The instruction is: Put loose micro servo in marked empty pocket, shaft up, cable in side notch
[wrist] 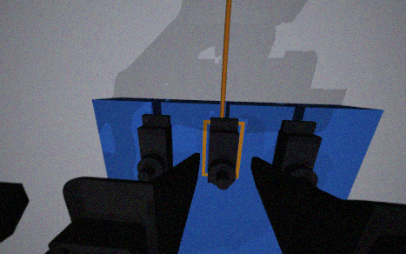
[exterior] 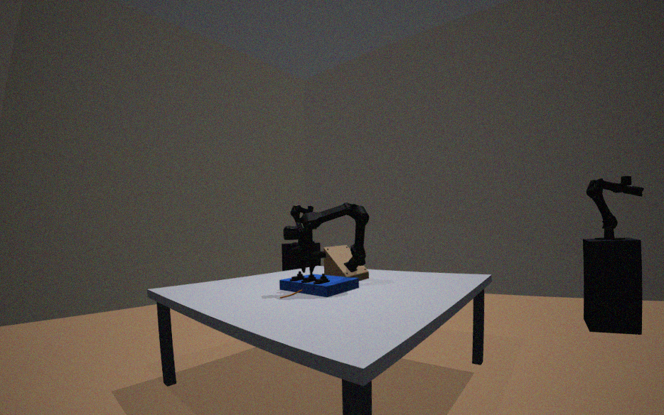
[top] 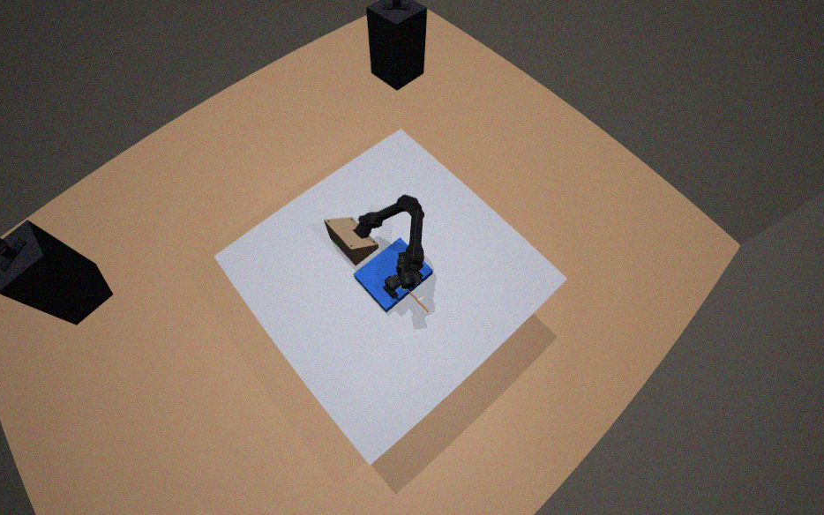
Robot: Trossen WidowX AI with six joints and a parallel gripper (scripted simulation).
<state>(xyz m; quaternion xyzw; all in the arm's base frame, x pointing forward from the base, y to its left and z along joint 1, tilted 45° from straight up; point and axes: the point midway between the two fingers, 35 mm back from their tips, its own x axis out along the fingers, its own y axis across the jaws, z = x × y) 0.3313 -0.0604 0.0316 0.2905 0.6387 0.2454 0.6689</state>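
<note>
The black micro servo (wrist: 223, 141) (exterior: 310, 278) stands within the orange pocket outline (wrist: 204, 148) on the blue deck (top: 379, 272) (exterior: 343, 286) (wrist: 221, 226), between two like servos. Its shaft points up. Its orange cable (top: 419, 302) (exterior: 290, 294) (wrist: 225, 56) runs out over the deck's edge at the side notch and on beyond the deck. The pocket floor and the undersides of the ears are hidden, so I cannot tell whether they lie fully flat. My gripper (exterior: 307, 271) (wrist: 225, 159) is open, its fingertips apart on either side above the servo, with gaps between them and it.
Neighbouring servos (wrist: 155, 145) (wrist: 300, 150) stand close to both fingers. The tan wedge (top: 344, 234) (exterior: 336, 256) under the arm's base stands behind the deck on the white table (top: 306, 287) (exterior: 375, 320). Black pedestals (top: 397, 51) (top: 59, 275) (exterior: 612, 283) stand beyond the table.
</note>
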